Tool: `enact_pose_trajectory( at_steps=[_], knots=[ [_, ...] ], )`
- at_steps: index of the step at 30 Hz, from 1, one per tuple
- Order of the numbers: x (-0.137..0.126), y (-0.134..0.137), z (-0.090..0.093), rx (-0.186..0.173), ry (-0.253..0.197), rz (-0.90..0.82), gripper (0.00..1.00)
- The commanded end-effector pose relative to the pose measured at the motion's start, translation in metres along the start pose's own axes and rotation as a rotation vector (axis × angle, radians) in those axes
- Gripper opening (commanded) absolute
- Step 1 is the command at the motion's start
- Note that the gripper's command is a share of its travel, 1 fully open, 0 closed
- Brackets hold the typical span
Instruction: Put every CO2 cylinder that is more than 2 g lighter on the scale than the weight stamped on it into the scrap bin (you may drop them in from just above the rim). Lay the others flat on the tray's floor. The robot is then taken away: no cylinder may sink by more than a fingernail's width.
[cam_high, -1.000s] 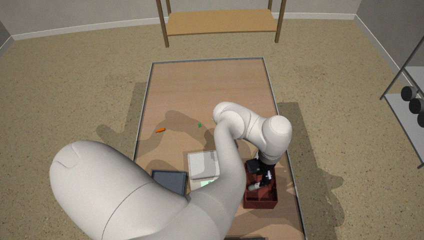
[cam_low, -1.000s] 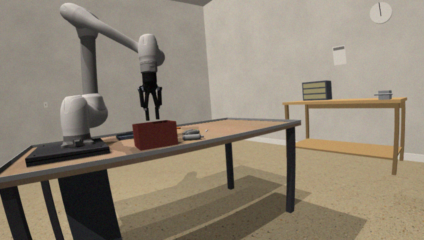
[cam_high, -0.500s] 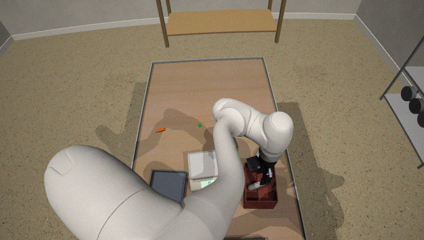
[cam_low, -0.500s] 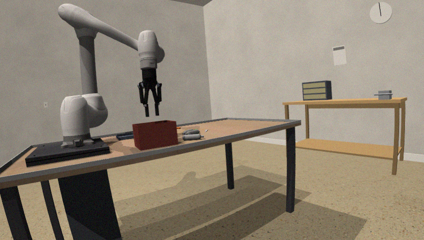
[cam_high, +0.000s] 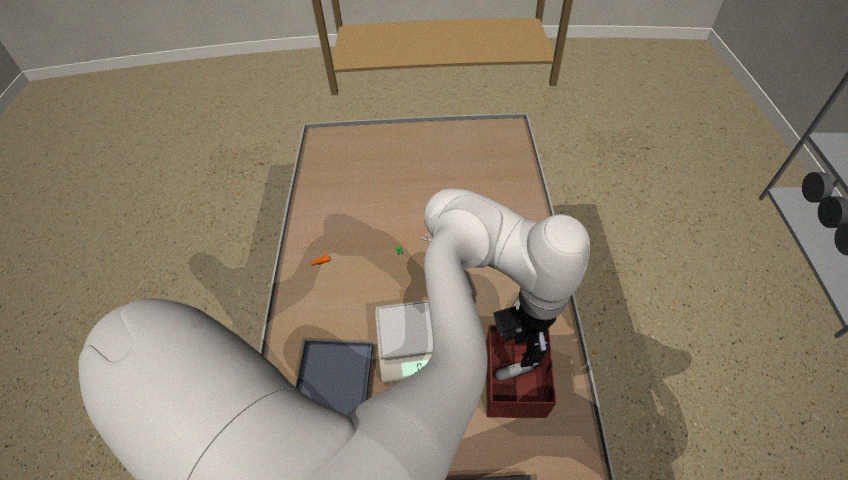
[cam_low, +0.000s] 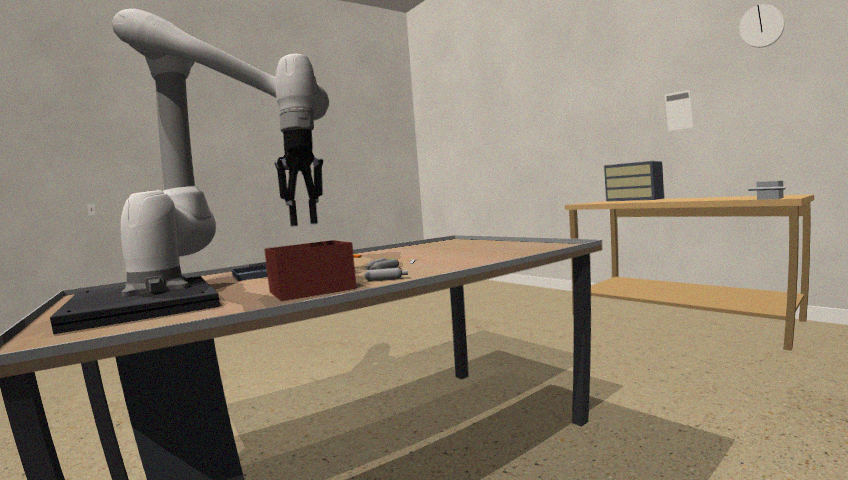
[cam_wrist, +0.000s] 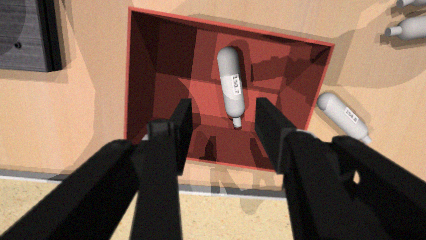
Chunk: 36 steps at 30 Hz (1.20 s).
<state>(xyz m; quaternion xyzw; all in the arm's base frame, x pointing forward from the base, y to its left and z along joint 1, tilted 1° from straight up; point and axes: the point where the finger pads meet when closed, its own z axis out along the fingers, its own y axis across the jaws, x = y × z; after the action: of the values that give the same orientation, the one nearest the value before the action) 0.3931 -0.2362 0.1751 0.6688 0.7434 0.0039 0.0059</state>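
Note:
My gripper (cam_high: 528, 360) (cam_low: 303, 223) (cam_wrist: 223, 114) is open and empty above the red scrap bin (cam_high: 520, 410) (cam_low: 309, 270) (cam_wrist: 128, 75). A grey cylinder (cam_high: 512, 371) (cam_wrist: 230, 82), stamped about 150.7, lies inside the bin. Another cylinder (cam_low: 383, 274) (cam_wrist: 345, 117) lies on the table beside the bin; its small stamp is hard to read. Two more cylinders show at the wrist view's upper right, one whole-necked (cam_wrist: 414, 27) and one cut off by the frame (cam_wrist: 414, 2). The dark tray (cam_high: 336, 368) (cam_low: 249, 272) holds nothing in its visible part. The white scale (cam_high: 404, 330) has a bare pan where visible; the arm hides part, but its green display shows.
An orange object (cam_high: 321, 259), a small green piece (cam_high: 399, 250) and a small white piece (cam_high: 427, 237) lie on the table beyond the scale. The robot's black base plate (cam_low: 136, 303) (cam_wrist: 22, 45) stands near the bin. A raised grey edge (cam_low: 470, 267) runs around the table.

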Motion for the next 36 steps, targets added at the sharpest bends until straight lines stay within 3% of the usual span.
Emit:
enact_pose_trajectory(
  at_steps=[1,6,8,12,21,23,24,27,33,36],
  knots=[
    [0.0,0.001,-0.001,-0.001,0.0,-0.001,0.32],
    [-0.001,0.011,-0.002,-0.001,0.0,-0.061,0.32],
    [-0.001,0.03,-0.004,-0.001,0.0,-0.177,0.32],
    [0.004,0.104,-0.01,0.0,-0.002,-0.473,0.32],
    [0.05,0.232,-0.006,0.001,-0.018,-1.028,0.32],
    [0.05,0.232,-0.006,0.001,-0.018,-1.028,0.32],
    [0.066,0.273,-0.003,0.001,-0.02,-1.206,0.32],
    [0.078,0.303,-0.001,0.001,-0.021,-1.354,0.32],
    [0.078,0.303,0.001,0.0,-0.003,-1.699,0.32],
    [0.078,0.303,0.005,-0.001,-0.001,-1.712,0.32]
  ],
)
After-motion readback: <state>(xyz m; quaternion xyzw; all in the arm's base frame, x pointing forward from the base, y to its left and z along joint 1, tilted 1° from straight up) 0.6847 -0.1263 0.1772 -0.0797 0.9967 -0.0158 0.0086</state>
